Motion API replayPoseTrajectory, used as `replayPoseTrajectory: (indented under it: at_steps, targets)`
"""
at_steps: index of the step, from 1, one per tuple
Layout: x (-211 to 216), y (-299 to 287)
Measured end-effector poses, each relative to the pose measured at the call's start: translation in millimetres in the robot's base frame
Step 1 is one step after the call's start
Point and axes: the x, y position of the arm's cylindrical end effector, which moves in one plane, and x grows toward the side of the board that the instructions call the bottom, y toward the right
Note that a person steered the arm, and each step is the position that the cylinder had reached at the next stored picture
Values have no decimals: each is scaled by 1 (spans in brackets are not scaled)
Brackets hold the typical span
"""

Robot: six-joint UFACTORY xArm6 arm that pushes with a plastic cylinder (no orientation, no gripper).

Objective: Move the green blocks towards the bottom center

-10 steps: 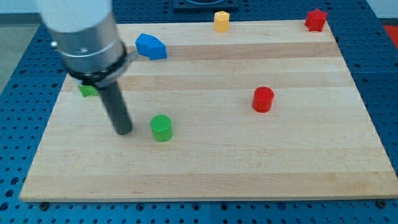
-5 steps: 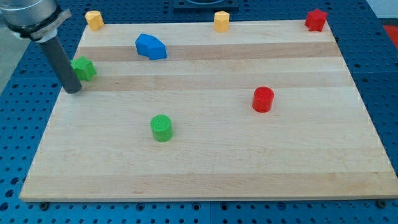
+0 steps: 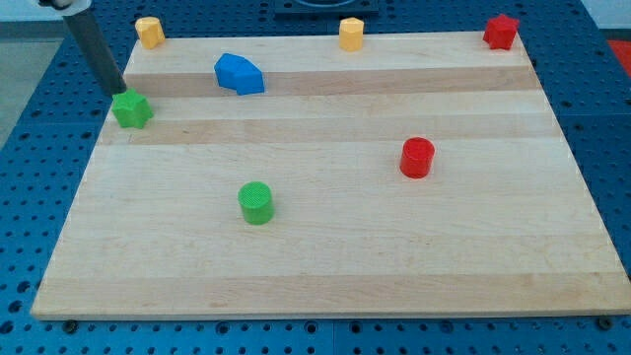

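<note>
A green star-like block point(image 3: 131, 108) sits near the board's left edge. A green cylinder point(image 3: 255, 203) stands left of the board's middle, lower down. My tip point(image 3: 115, 91) is at the left edge, just above and slightly left of the green star-like block, close to touching it. The dark rod rises from it to the view's top left.
A blue block point(image 3: 240, 74) lies at the upper left. Yellow blocks sit at the top left corner point(image 3: 149, 32) and top middle point(image 3: 351, 34). A red star-like block point(image 3: 501, 32) is at the top right, a red cylinder point(image 3: 417, 157) right of the middle. The wooden board point(image 3: 394, 266) rests on a blue perforated table.
My tip has moved from beside the green cylinder to the left edge, then up past the green star-like block to just above it. That block has shifted slightly.
</note>
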Motion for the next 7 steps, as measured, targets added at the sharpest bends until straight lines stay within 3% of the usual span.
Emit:
replayPoseTrajectory:
  at_steps: [3, 6, 7]
  targets:
    - [63, 9]
    - [125, 139]
    - [125, 152]
